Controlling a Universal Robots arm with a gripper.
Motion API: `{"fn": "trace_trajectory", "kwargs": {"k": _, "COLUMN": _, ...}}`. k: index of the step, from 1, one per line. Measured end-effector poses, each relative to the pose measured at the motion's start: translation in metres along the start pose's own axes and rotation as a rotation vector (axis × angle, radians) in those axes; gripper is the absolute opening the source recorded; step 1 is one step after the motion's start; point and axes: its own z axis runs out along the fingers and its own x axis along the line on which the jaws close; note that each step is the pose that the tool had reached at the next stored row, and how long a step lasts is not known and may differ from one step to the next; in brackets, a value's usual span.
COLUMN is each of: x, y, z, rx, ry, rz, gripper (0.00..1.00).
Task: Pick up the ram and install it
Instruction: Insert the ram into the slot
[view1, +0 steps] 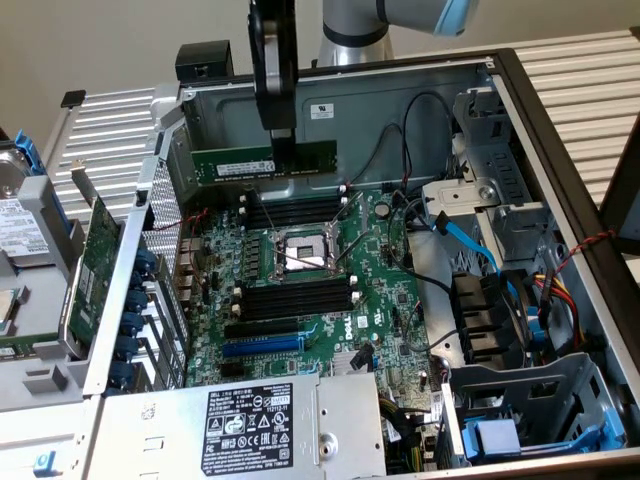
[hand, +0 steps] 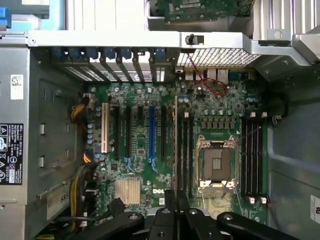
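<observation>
Green, light, stiff yet judged fragile, the ram (view1: 230, 163) is clamped near mid-length by its top edge in the gripper (view1: 284, 156), upper middle of the frame

Motherboard (view1: 392, 262): white "DELL" logo (view1: 374, 314) printed on the board. In the wrist view the logo (hand: 158, 191) sits beside the heatsink (hand: 128, 192).

Power supply label (view1: 255, 425): black, with rows of white certification marks. The fine print cannot be read.
</observation>
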Motion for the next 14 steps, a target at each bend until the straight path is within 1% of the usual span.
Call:
{"fn": "trace_trajectory", "kwargs": {"k": 5, "x": -0.004, "y": -0.0064, "z": 0.0033, "rx": -0.0001, "ry": 0.0002, "rz": -0.014, "gripper": 0.13}}
{"fn": "trace_trajectory", "kwargs": {"k": 8, "x": -0.008, "y": -0.0102, "z": 0.0065, "rx": -0.0003, "ry": 0.0006, "rz": -0.032, "gripper": 0.13}}
{"fn": "trace_trajectory", "kwargs": {"k": 9, "x": -0.012, "y": -0.0104, "z": 0.0081, "rx": 0.0003, "ry": 0.0008, "rz": -0.042, "gripper": 0.13}}
{"fn": "trace_trajectory", "kwargs": {"k": 14, "x": -0.027, "y": -0.0115, "z": 0.0121, "rx": 0.0033, "ry": 0.0006, "rz": -0.043, "gripper": 0.13}}
